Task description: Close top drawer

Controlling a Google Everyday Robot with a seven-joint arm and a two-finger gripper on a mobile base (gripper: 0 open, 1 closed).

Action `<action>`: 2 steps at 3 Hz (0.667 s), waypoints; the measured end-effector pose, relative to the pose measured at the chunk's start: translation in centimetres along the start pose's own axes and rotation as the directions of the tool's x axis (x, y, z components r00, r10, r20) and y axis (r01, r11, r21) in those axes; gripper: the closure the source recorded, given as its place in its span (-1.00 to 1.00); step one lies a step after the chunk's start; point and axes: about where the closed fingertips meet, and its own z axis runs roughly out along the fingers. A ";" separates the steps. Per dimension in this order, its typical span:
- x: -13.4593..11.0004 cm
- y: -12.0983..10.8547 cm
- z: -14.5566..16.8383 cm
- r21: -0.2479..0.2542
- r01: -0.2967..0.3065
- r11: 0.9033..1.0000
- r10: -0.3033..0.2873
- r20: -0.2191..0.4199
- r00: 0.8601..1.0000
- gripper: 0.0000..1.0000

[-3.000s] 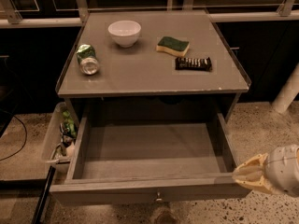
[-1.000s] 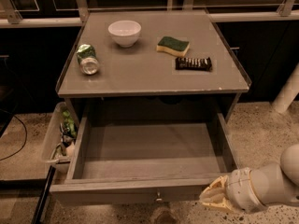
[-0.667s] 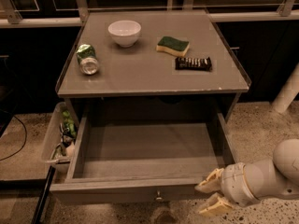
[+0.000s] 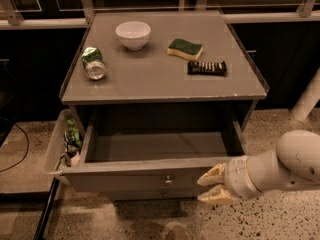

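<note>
The top drawer [image 4: 150,149] is a wide, deep grey box pulled out of the grey cabinet, though less far than before. It is empty inside. Its flat front panel [image 4: 125,178] carries a small round metal knob [image 4: 168,180] at centre. My gripper [image 4: 210,186] comes in from the right on a white arm. Its two cream fingers are spread apart and rest against the right end of the drawer's front panel, holding nothing.
The cabinet top [image 4: 150,74] holds a white bowl [image 4: 133,34], a green can on its side [image 4: 93,63], a green sponge [image 4: 185,49] and a dark snack bar [image 4: 207,68]. A side bin [image 4: 64,144] with items hangs at the left. A second knob [image 4: 162,194] shows below. The floor is speckled.
My gripper has moved left from the lower right to the drawer's front panel. The drawer has slid partway back into the cabinet.
</note>
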 end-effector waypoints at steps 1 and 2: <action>-1.6 -3.5 0.1 0.045 0.069 0.997 -0.069 0.005 0.998 1.00; -1.4 -7.9 0.1 0.113 0.124 0.986 -0.119 -0.045 0.992 1.00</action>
